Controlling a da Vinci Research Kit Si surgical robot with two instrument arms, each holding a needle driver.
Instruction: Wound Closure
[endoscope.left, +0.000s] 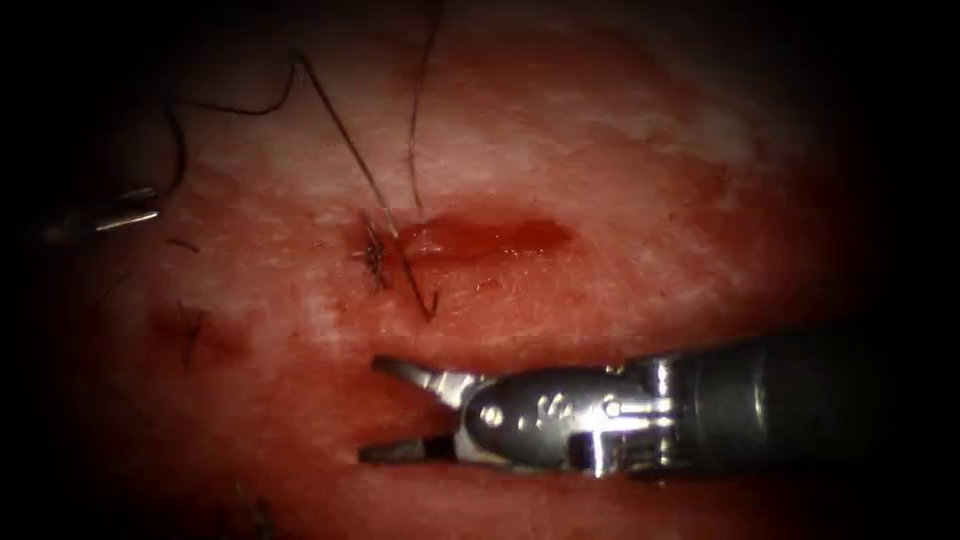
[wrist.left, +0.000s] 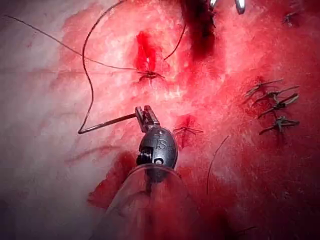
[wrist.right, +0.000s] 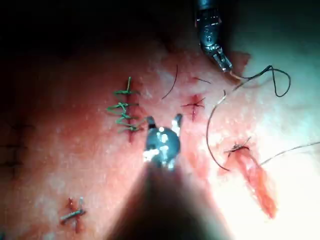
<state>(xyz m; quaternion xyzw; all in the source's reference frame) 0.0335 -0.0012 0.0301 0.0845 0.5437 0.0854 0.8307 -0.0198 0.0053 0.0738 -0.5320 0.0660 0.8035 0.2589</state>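
Right tool (endoscope.left: 372, 410), fingers (endoscope.left: 400, 371) apart, empty

The cut (endoscope.left: 490, 237) lies in the middle of the tissue (endoscope.left: 620, 160), a knot (endoscope.left: 375, 250) at its left end. The right tool (endoscope.left: 385, 410) lies in front of it, jaws apart, holding nothing. The left tool (wrist.left: 146, 116) grips the needle (wrist.left: 107, 124) at 1 end, far left of the cut, above the tissue.

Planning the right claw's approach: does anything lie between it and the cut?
Only a thread tail from the left claw, hanging between the open, empty right claw and the cut. The left claw holds the needle by one end, outside the tissue.
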